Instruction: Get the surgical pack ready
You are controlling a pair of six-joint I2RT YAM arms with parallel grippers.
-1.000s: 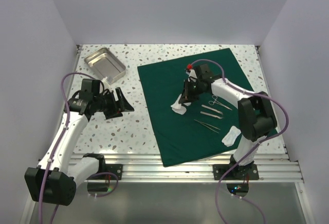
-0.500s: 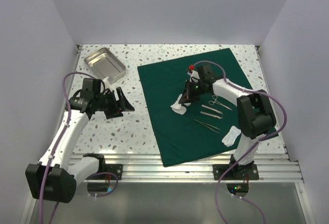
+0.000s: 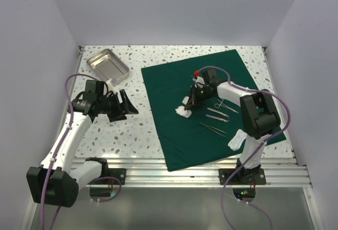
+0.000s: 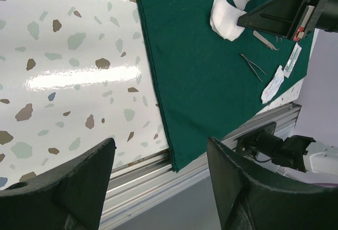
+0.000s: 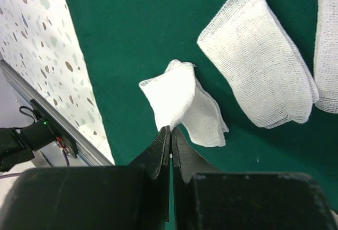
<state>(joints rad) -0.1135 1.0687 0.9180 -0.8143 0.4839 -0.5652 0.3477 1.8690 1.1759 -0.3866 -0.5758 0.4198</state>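
Observation:
The dark green surgical pack drape (image 3: 174, 82) lies flat on the right half of the table and also shows in the left wrist view (image 4: 200, 56) and the right wrist view (image 5: 121, 29). My right gripper (image 3: 192, 102) (image 5: 170, 128) is shut on a corner of a small white gauze square (image 5: 182, 103), low over the drape's middle. A larger folded gauze (image 5: 259, 77) lies beside it. My left gripper (image 3: 128, 106) (image 4: 160, 141) is open and empty, above the speckled table left of the drape's edge.
A steel tray (image 3: 108, 65) sits at the back left. Three tweezers (image 3: 217, 116), scissors (image 3: 224, 104) and a white packet (image 3: 237, 139) lie on the drape right of my right gripper. The aluminium rail (image 3: 190, 172) runs along the near edge.
My right arm has shifted slightly, and the gauze it holds has moved a little toward the near side. The left arm has barely moved.

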